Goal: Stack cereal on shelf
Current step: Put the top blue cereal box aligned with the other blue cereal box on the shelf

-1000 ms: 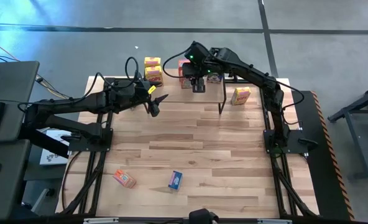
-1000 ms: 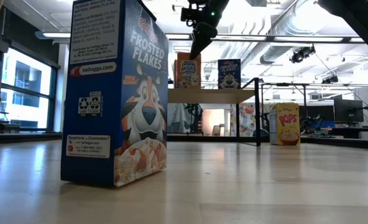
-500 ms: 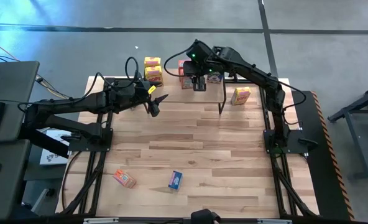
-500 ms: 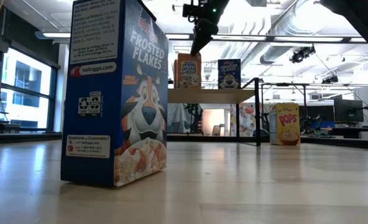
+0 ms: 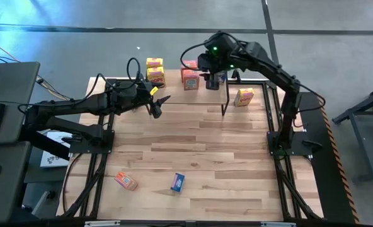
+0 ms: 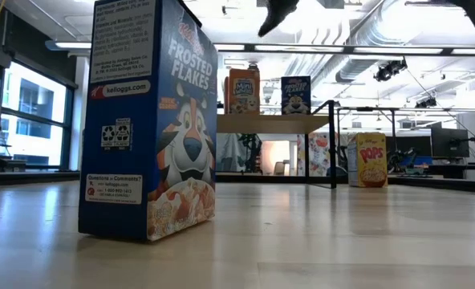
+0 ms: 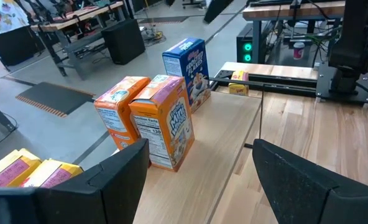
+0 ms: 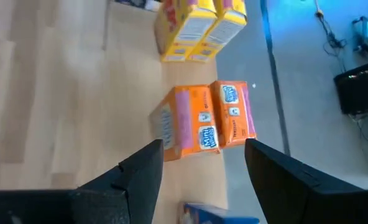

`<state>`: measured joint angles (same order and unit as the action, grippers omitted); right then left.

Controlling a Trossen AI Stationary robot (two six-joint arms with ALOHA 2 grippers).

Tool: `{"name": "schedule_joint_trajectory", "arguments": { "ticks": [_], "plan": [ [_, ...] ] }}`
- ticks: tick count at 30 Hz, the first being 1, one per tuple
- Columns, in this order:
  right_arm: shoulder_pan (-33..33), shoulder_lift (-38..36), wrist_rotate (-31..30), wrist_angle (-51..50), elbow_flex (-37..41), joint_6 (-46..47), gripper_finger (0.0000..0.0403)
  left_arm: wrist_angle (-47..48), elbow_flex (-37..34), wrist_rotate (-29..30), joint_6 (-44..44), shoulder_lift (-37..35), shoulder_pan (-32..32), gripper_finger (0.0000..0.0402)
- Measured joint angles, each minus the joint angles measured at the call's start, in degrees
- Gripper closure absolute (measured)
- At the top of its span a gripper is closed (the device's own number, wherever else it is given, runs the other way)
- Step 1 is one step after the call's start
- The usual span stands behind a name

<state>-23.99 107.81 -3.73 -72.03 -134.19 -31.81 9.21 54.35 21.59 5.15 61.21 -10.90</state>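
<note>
The shelf (image 6: 274, 123) stands at the table's far edge. Two orange-red cereal boxes (image 8: 202, 121) stand upright side by side on its plank, a blue box (image 7: 185, 71) beside them and two yellow boxes (image 8: 199, 28) toward its left end. My right gripper (image 8: 202, 149) hovers open, high above the orange-red boxes and the blue box (image 5: 212, 81); only its tip (image 6: 274, 12) shows in the low view. My left gripper (image 7: 199, 149) waits open near the shelf's left end (image 5: 161, 103), holding nothing.
A blue Frosted Flakes box (image 5: 177, 182) stands near the table's near edge, close to the low camera (image 6: 153, 120). An orange-red box (image 5: 126, 181) lies to its left. A yellow Pops box (image 6: 371, 159) stands on the table right of the shelf (image 5: 243, 96). Bare tabletop lies between.
My right gripper has risen from just above the orange-red boxes on the shelf and shifted toward the table's right; in the low view it has climbed almost out of the picture. The boxes stay upright where they were.
</note>
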Motion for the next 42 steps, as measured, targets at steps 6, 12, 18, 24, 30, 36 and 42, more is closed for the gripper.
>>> {"name": "schedule_joint_trajectory", "arguments": {
  "ticks": [6,12,18,24,30,36,42],
  "plan": [
    [0.0,-2.1,3.4,-6.6,0.0,3.5,0.0185,0.0,0.0,0.0,0.0,0.0,0.0,0.0123],
    [0.0,-3.7,6.2,-15.5,0.0,8.0,0.0185,0.0,0.0,0.0,0.0,0.0,0.0,0.0123],
    [0.7,-5.5,8.7,-18.0,0.0,11.4,0.0185,0.0,0.0,0.0,0.0,0.0,0.0,0.0123],
    [2.8,-8.0,8.7,-18.0,0.0,12.6,0.0185,0.0,0.0,0.0,0.0,0.0,0.0,0.0123],
    [4.8,-10.3,8.2,-18.0,0.0,13.9,0.0185,0.0,0.0,-0.4,0.0,0.0,0.0,0.0123],
    [6.6,-12.0,8.0,-18.0,0.1,15.5,0.0185,2.6,0.0,-0.2,-1.5,-0.6,0.5,0.0123],
    [8.1,-12.5,7.8,-18.0,0.1,16.7,0.0185,13.0,0.0,5.1,-8.6,-5.4,0.5,0.0123]
  ]
}}
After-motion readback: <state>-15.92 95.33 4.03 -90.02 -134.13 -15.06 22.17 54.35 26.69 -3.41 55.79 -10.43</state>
